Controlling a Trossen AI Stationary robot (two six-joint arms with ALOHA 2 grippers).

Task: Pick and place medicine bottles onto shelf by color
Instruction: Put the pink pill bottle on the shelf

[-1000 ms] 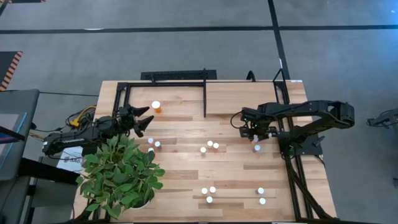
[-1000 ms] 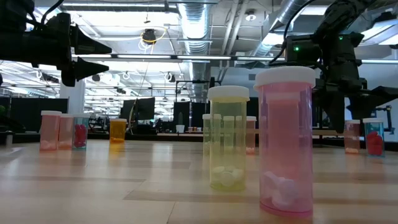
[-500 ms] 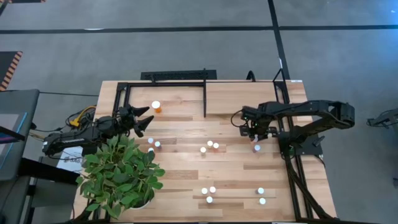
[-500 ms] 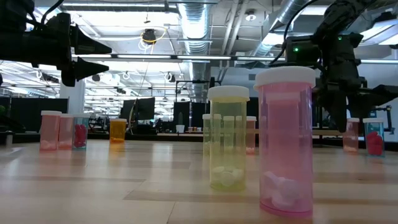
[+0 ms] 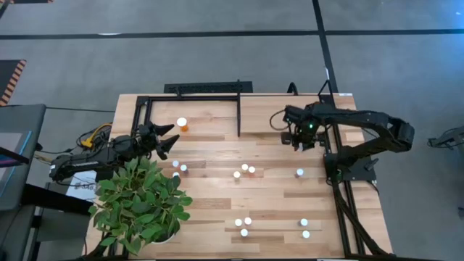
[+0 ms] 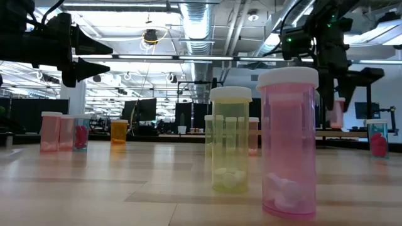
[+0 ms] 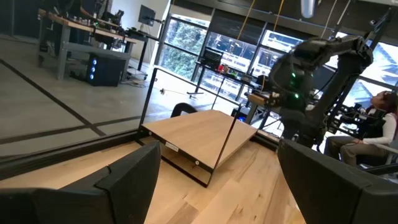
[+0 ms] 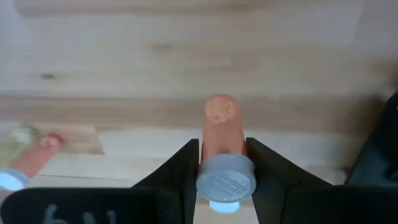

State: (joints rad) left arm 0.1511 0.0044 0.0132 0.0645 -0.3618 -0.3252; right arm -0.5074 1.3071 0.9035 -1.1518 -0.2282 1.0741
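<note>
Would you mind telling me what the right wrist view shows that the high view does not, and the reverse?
Only the right wrist view shows the right claw shut on a pink bottle, held clear above the table. Only the high view shows the whole layout: the empty shelf, an orange bottle, the plant and the left claw open beside it. Both show the plank table under the right claw.

From above, the vials (image 5: pixel 243 170) are specks, body colours mostly unreadable. The plant (image 5: pixel 141 204) covers the table's near-left corner. In the right wrist view, the gripped vial's (image 8: pixel 222 152) cap is in frame, another vial (image 8: pixel 25 160) cut off.
</note>
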